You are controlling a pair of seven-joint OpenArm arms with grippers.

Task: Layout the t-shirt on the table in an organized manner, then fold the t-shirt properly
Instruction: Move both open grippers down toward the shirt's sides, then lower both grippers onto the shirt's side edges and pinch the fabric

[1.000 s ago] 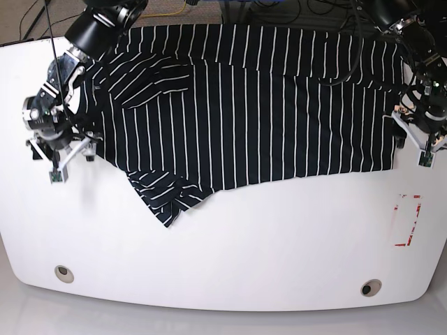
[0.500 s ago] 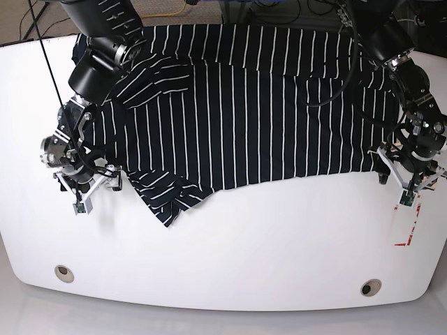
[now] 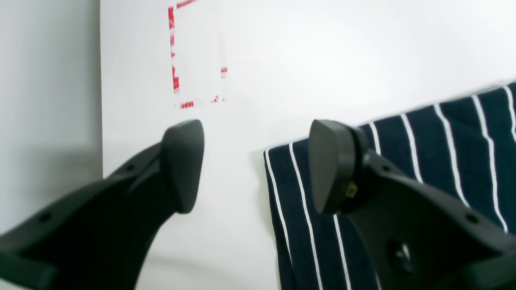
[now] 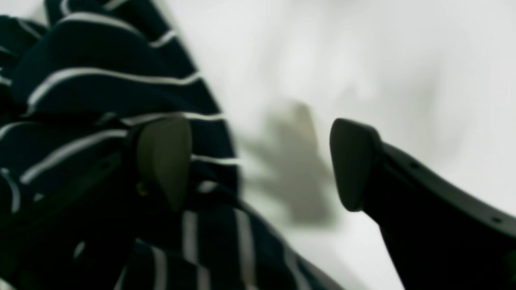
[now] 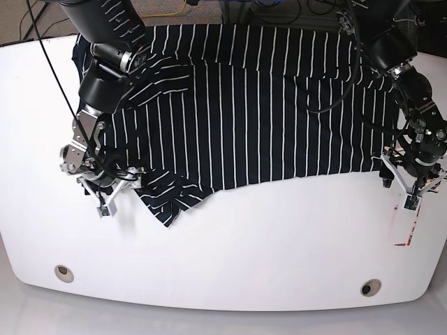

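Since the preceding frames, both arms have travelled toward the near side of the bench, descending alongside the garment's two ends. The t-shirt lies spread across the far half of the bench, stripes running front to back, one sleeve bunched and folded at its lower corner on the base view's left. The right gripper, jaws released and empty, is at that bunched edge; in its wrist view one finger lies over striped cloth and the other over bare bench, though the picture is blurred. The left gripper, likewise released, straddles the hem corner: one finger above bare surface, the other above fabric. A red-marked rectangle lies just beyond.
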